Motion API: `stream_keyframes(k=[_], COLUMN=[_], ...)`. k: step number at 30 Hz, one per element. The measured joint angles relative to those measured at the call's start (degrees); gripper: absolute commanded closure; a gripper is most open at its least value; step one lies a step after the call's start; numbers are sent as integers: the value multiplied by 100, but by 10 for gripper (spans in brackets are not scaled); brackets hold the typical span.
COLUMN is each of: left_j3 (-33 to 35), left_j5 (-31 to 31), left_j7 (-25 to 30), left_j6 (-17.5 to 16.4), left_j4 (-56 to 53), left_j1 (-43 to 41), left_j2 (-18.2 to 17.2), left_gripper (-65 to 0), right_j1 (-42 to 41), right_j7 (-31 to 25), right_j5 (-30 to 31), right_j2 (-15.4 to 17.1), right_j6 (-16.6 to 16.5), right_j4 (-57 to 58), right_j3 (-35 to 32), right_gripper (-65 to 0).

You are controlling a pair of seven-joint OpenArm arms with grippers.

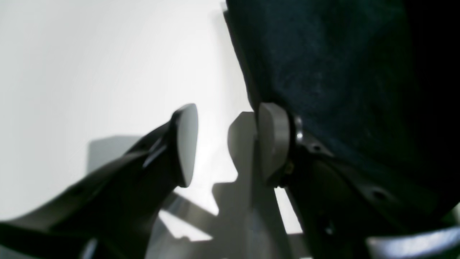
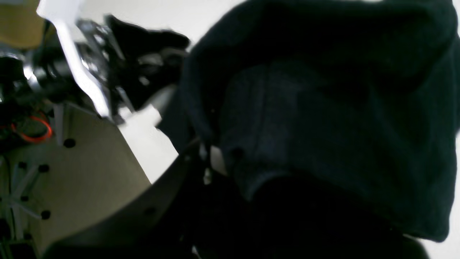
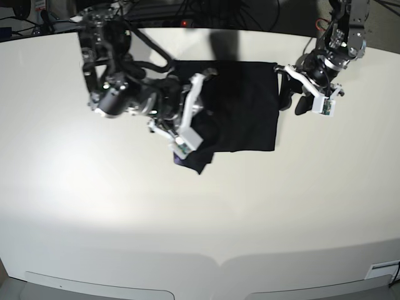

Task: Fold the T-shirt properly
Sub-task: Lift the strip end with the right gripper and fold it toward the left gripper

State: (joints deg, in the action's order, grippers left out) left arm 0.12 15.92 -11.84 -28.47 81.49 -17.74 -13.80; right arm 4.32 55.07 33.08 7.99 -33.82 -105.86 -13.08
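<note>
A: Where is the shirt (image 3: 244, 106) seen?

B: In the base view it is spread dark and flat on the white worktop (image 3: 200, 212), toward 12 o'clock of the surface, with a bunched corner hanging out at its 7 o'clock edge.

A: And the right fingers (image 3: 199, 139)?

B: They are seen at that bunched corner, at the shirt's 8 o'clock side. In the right wrist view the frame is filled by black cloth (image 2: 323, 118), gathered in folds right at the fingers, which are mostly hidden under it. The cloth appears to be grasped, with the fingers clenched on it.

A: The left fingers (image 1: 228, 144)?

B: They are released. In the left wrist view a clear gap is shown between the two grey pads (image 1: 187, 144), with bare worktop (image 1: 90, 72) visible through it. Dark cloth (image 1: 341, 79) is seen at 1 o'clock, lying against the outer side of one pad, not between them.

A: Where is that arm placed in the base view?

B: The left fingers (image 3: 300, 100) are held just beside the shirt's 3 o'clock edge, near its far corner.
</note>
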Motion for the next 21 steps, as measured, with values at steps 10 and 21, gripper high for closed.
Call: stream_keyframes(k=[10, 21], left_j3=[0, 0], left_j5=[17, 17], left_j7=[-11, -17], left_j6=[2, 0], left_j4=[0, 0], left_j1=[0, 0], left_j2=[2, 2], left_gripper=[-270, -270], right_j1=[-2, -114], right_j7=[-131, -400], right_j5=[-697, -745], right_j2=[-997, -1609], right_j6=[63, 63], right_j4=[435, 1185], right_j3=[-457, -612], right_gripper=[0, -37])
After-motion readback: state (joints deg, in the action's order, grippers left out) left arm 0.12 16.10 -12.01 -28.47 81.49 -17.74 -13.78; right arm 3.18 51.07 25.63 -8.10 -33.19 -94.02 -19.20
